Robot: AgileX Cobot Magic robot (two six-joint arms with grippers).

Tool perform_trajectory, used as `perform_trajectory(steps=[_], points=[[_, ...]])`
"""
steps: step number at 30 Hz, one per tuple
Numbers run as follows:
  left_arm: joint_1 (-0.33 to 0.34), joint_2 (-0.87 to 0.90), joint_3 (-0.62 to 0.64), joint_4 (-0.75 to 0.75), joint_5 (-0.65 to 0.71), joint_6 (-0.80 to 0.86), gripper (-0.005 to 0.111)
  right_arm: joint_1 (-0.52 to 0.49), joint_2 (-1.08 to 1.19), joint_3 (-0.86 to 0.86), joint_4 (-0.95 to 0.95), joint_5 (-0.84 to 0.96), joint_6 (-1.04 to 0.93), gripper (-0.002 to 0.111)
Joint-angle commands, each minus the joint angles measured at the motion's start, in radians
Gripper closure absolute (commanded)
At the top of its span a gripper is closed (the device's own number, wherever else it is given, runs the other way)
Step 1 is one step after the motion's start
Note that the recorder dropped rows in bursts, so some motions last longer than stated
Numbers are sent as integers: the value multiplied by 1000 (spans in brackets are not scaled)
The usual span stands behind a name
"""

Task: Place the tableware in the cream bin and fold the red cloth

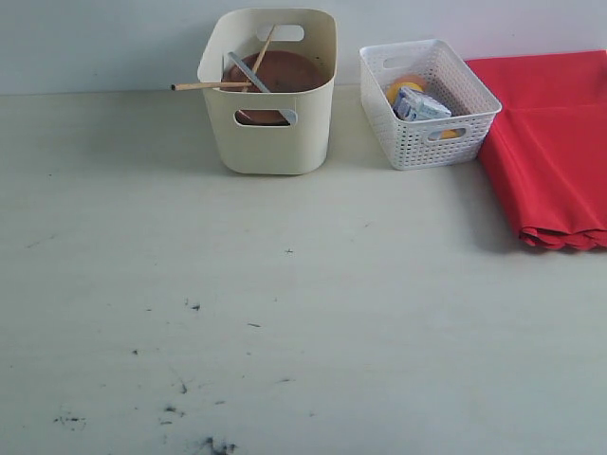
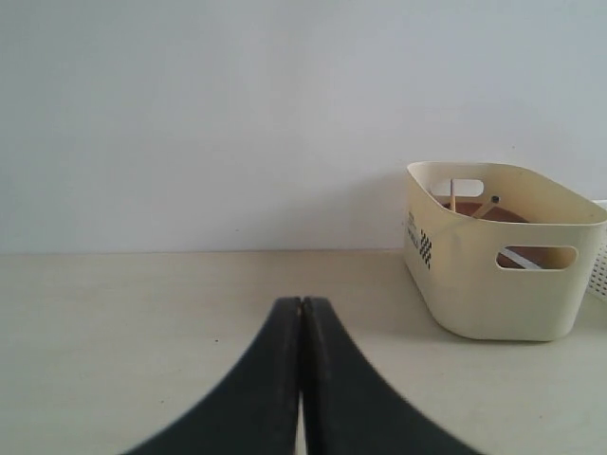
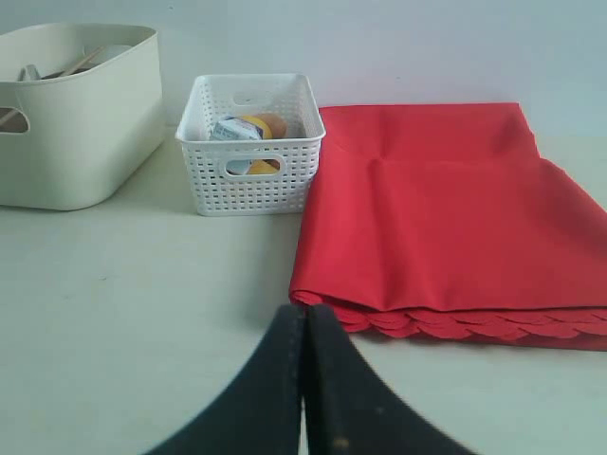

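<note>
The cream bin (image 1: 272,123) stands at the back of the table and holds the round brown plate (image 1: 280,74), the silver knife (image 1: 248,72) and wooden chopsticks (image 1: 211,86), one poking out over its left rim. The red cloth (image 1: 550,142) lies folded at the right, scalloped edges stacked toward the front (image 3: 474,324). Neither arm shows in the exterior view. My left gripper (image 2: 302,301) is shut and empty, high over the table left of the bin (image 2: 498,251). My right gripper (image 3: 304,309) is shut and empty, held up well in front of the cloth.
A white lattice basket (image 1: 427,106) between bin and cloth holds a milk carton (image 1: 420,104) and yellow and orange food items. Dark scuff marks (image 1: 190,417) speckle the front of the pale tabletop. A plain wall runs behind.
</note>
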Motion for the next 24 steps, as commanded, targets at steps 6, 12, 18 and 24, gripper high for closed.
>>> perform_trajectory(steps=[6, 12, 18, 24], points=[[-5, -6, 3, -6, 4, 2, 105, 4, -6, 3, -1, -11, -2, 108], [-5, -6, 3, -6, 4, 2, 105, 4, -6, 3, -1, -11, -2, 108], [-5, -6, 3, -6, 4, 2, 105, 4, -6, 3, -1, -21, -2, 108], [-5, -6, 3, -6, 4, 2, 105, 4, -6, 3, -1, -18, -2, 108]])
